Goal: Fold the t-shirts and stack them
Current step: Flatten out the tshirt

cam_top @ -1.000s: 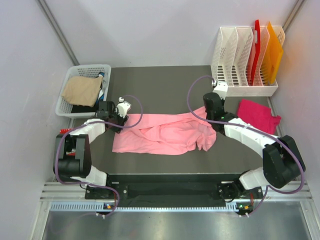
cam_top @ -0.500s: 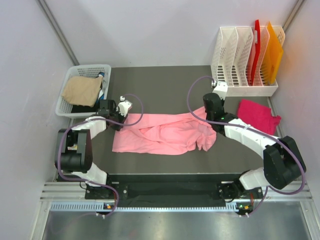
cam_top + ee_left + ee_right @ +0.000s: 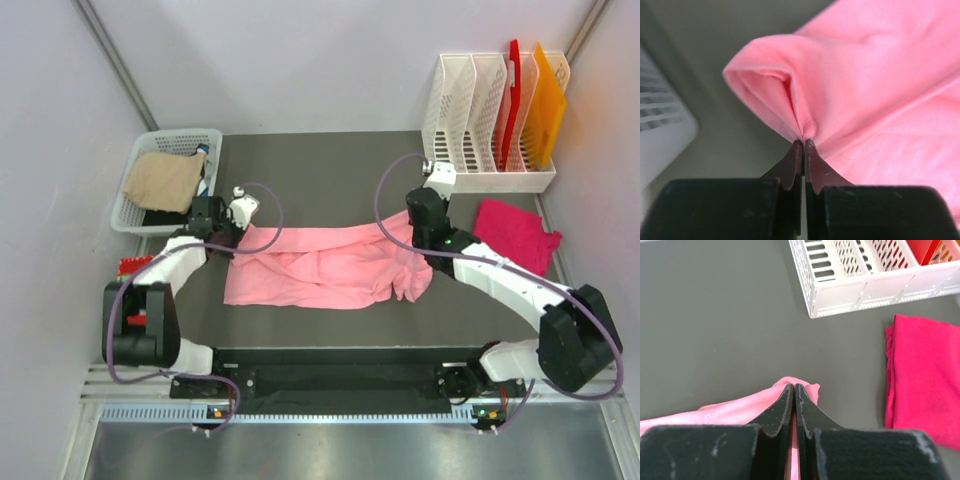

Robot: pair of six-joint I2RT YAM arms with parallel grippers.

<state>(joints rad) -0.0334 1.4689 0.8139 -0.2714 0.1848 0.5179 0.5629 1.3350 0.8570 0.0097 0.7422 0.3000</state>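
A light salmon-pink t-shirt (image 3: pixel 330 268) lies crumpled across the middle of the dark table (image 3: pixel 320 170). My left gripper (image 3: pixel 232 243) is shut on its far left corner; in the left wrist view the cloth (image 3: pixel 870 75) bunches at the closed left gripper (image 3: pixel 803 143). My right gripper (image 3: pixel 428 240) is shut on the shirt's far right corner, and pink cloth (image 3: pixel 740 407) shows between and beyond the closed right gripper (image 3: pixel 794 387). A deep magenta t-shirt (image 3: pixel 515 232) lies folded at the right, also visible as the magenta t-shirt (image 3: pixel 925 385) beside the right gripper.
A white basket (image 3: pixel 140 170) with tan cloth (image 3: pixel 165 180) stands at the back left. A white slotted rack (image 3: pixel 490 180) holding red and orange flat pieces stands at the back right, its rack wall (image 3: pixel 865 290) near the right gripper. Walls close in on both sides.
My left gripper has closed on the pink shirt's left corner and pulled it slightly toward the back. The right gripper has stayed shut on its corner, shifting slightly.
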